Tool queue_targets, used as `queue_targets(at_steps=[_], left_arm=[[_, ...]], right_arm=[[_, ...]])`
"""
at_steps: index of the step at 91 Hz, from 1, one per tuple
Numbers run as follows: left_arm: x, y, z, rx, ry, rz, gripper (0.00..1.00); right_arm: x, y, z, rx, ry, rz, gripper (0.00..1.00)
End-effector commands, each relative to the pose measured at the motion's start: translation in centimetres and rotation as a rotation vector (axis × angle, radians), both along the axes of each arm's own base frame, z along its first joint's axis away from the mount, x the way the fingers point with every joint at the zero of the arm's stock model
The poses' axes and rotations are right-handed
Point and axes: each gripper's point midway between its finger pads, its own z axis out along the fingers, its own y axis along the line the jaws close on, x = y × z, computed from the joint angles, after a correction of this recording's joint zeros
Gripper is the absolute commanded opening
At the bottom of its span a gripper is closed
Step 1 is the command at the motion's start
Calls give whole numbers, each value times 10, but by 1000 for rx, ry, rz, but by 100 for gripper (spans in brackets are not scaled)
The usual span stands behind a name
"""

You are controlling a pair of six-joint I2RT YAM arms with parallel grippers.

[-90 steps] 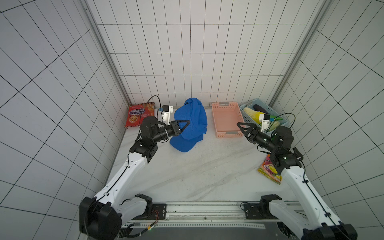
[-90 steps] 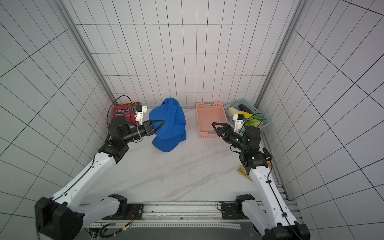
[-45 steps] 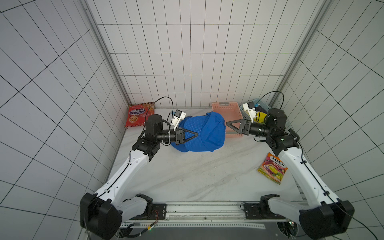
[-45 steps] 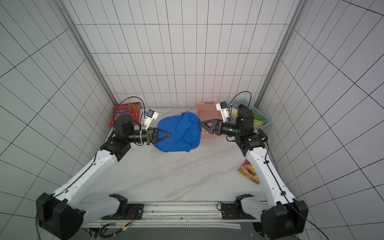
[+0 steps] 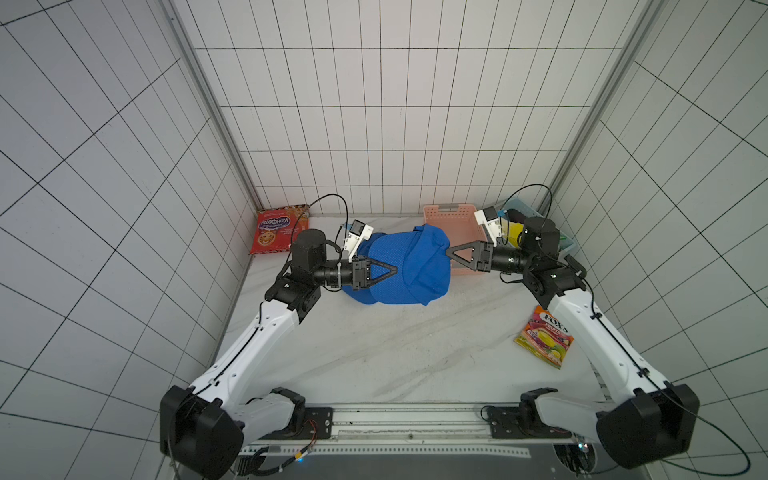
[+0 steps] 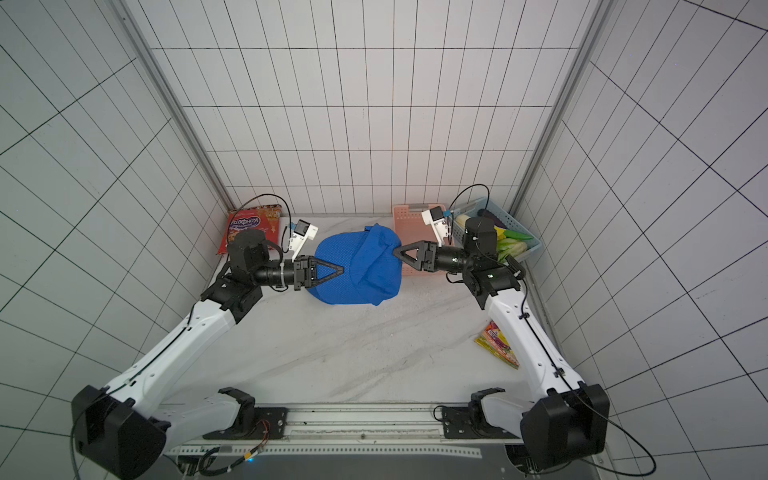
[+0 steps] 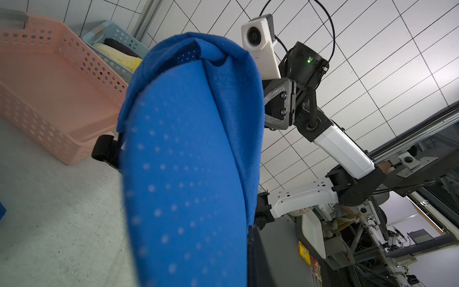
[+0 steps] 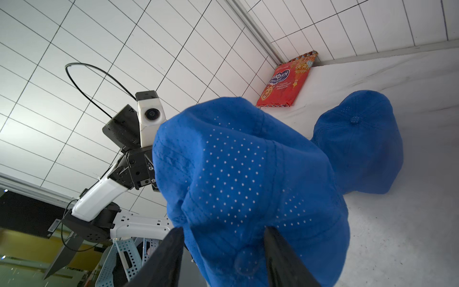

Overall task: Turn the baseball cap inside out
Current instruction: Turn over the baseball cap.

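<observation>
R hand (image 5: 449,252) has swung in from right to cap (image 5: 409,266), held above desk (image 5: 374,353) by L hand (image 5: 392,271), clamped on its L end. R jaws apart, straddling crown; long axis runs hand-to-hand.

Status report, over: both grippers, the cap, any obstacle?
Left gripper shut on blue cap, held above table. Right gripper open, jaws astride the crown. Second blue cap lies beneath, pink basket close behind.
</observation>
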Motion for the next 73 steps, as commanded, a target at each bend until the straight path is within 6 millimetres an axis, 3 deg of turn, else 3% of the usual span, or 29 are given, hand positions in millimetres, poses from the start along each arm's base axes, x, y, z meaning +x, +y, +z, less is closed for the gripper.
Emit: queue_targets(at_steps=[1, 18, 24, 37, 42, 60, 73], left_arm=[[1, 1, 15, -19, -62, 8, 0], [0, 1, 16, -23, -53, 4, 0], [0, 2, 16, -24, -51, 12, 0], [3, 7, 15, -29, -36, 43, 0], [5, 12, 15, -36, -33, 70, 0], [19, 35, 8, -79, 12, 262, 0], [27, 43, 10, -192, 56, 355, 0]], right_arm=[[-9, 6, 6, 32, -15, 57, 49], [-9, 9, 2, 31, -8, 75, 42], [-9, 10, 0, 29, -10, 78, 33], [-4, 7, -4, 15, -23, 37, 5], [-1, 3, -6, 8, -36, 0, 0], [10, -17, -15, -8, -37, -142, 0], [8, -18, -19, 17, 10, -144, 0]])
